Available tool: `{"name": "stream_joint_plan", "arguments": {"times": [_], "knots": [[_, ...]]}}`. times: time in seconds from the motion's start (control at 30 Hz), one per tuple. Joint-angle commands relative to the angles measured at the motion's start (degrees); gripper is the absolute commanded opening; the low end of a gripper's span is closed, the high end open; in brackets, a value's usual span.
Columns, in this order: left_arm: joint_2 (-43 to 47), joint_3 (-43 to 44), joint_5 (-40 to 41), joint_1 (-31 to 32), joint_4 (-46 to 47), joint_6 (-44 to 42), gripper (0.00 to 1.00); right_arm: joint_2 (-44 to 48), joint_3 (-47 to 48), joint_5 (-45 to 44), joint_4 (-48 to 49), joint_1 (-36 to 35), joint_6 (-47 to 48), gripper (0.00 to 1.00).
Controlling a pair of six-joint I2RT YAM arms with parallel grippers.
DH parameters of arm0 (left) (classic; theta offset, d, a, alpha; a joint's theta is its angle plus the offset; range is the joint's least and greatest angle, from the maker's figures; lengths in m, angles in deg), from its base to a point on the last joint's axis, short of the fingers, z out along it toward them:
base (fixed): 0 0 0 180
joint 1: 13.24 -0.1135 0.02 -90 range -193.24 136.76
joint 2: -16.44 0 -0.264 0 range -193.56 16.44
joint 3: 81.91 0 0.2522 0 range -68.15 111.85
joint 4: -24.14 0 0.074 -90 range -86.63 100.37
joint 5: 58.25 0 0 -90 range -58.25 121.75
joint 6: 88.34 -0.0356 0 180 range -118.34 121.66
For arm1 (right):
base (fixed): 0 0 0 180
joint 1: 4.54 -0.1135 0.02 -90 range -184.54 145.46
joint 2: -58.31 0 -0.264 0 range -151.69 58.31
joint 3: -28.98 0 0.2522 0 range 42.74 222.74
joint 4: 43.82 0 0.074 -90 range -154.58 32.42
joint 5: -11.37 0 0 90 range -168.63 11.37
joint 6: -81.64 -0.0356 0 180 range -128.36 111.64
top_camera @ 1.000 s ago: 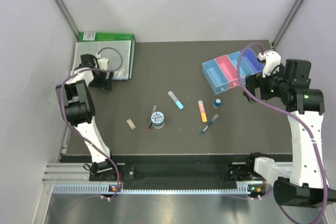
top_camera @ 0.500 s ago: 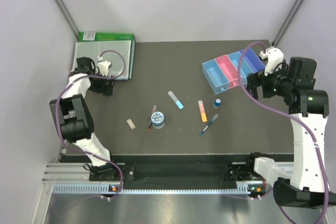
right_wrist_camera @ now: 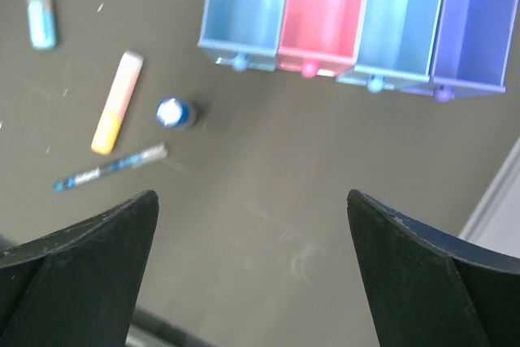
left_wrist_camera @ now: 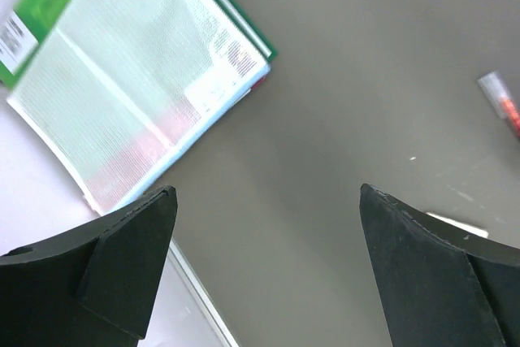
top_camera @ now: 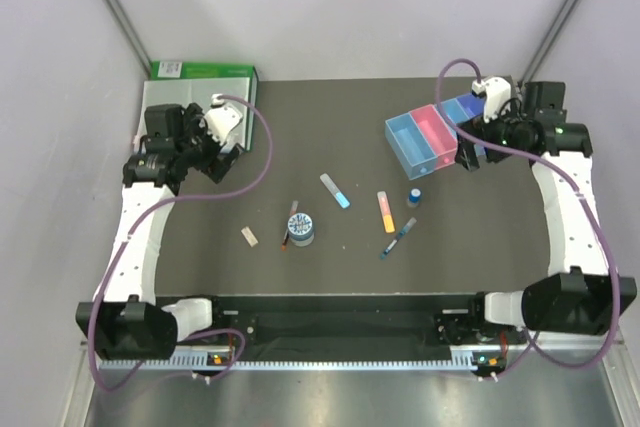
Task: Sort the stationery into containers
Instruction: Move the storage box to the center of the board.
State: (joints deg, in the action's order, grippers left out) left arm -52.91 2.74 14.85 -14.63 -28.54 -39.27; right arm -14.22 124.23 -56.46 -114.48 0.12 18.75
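The stationery lies loose on the dark table: beige eraser, dark red pen, grey tape roll, light-blue marker, orange highlighter, blue-capped bottle and blue pen. The four joined bins stand at the back right. My right gripper is open and empty at the bins' near side; its view shows the bins, the highlighter, the bottle and the blue pen. My left gripper is open and empty over bare table beside the folder.
A large clear folder with a green box lies at the back left corner, also in the left wrist view. The table's left edge runs under my left gripper. My right gripper hangs over bare table.
The left arm has unfolded and its gripper has risen well above the table. The right gripper has moved a little left and toward the far wall, still at the bins' near side. Both stay open.
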Motion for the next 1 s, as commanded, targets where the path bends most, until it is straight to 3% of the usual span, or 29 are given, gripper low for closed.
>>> {"name": "stream_joint_plan", "arguments": {"times": [0.0,0.13,0.33,0.43,0.83,0.87,0.9,0.97], "knots": [[2.01,1.97,1.25,1.21,-3.7,-1.52,0.99,-4.71,4.8,-1.95,11.19,0.34,-8.11,1.0],[3.24,2.15,3.1,3.32,-5.03,-2.23,0.99,-20.31,19.53,-0.02,1.66,-0.27,-9.01,0.99],[4.83,2.67,6.09,4.9,-6.52,-2.67,0.99,-31.49,25.97,-11.18,6.72,-0.89,-9.1,0.98],[5.18,2.93,7.23,5.78,-6.79,-3.02,0.99,-37.04,29.59,-12.5,7.51,-1.24,-8.83,0.87],[2.99,5.22,12.33,8.24,-7.4,-1.7,0.99,-50.86,37.25,-14.35,9.97,-4.23,-8.57,0.7],[2.72,5.39,12.42,8.33,-7.4,-1.53,0.99,-51.48,37.25,-14.44,10.06,-4.23,-8.66,0.67],[2.55,5.83,12.51,8.42,-7.4,-1.52,0.99,-51.92,37.16,-14.44,10.15,-4.23,-8.48,0.55],[2.28,6.27,12.6,8.59,-7.4,-1.35,0.99,-53.06,36.81,-14.53,10.32,-4.23,-8.92,0.51]]}}
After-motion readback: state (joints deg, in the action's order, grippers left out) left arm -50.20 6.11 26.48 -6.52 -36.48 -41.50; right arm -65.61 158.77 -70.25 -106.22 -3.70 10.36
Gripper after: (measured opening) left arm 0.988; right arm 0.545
